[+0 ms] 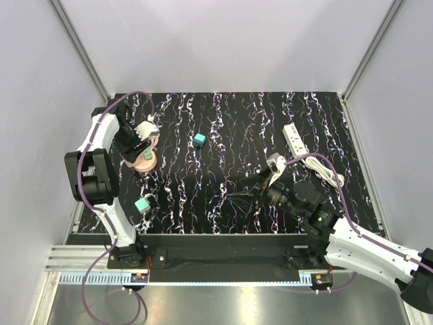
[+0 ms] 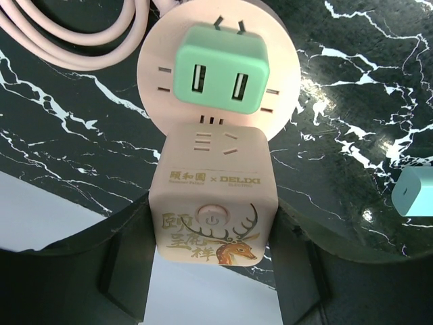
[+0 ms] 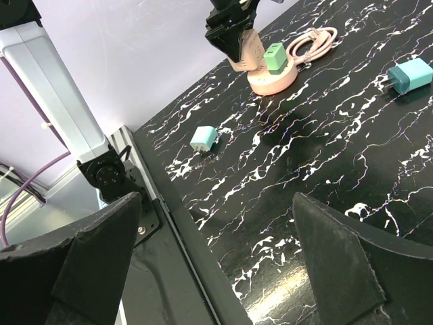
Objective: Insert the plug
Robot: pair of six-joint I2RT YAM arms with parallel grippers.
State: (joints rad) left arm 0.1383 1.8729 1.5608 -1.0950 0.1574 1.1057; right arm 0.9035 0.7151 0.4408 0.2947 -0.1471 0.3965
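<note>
L gripper (image 2: 215, 227) is clamped on the pink socket cube (image 2: 216, 169), prob to steady it so it won't slide when a plug gets pushed in. Green USB adapter (image 2: 220, 68) sits on the socket's round base (image 2: 152, 68). Its prongs show at the far edge, so we can't tell if it's seated. R gripper (image 3: 216, 250) is wide open, holding nothing, high over the table (image 3: 304, 169), facing the socket. The plug (image 1: 199, 140) lies loose mid-table btw both arms, well apart from the white power strip (image 1: 295, 139). We read the pick as R arm's job, not yet begun. Pale mint cube (image 1: 142, 204) near L arm isn't ours.
</note>
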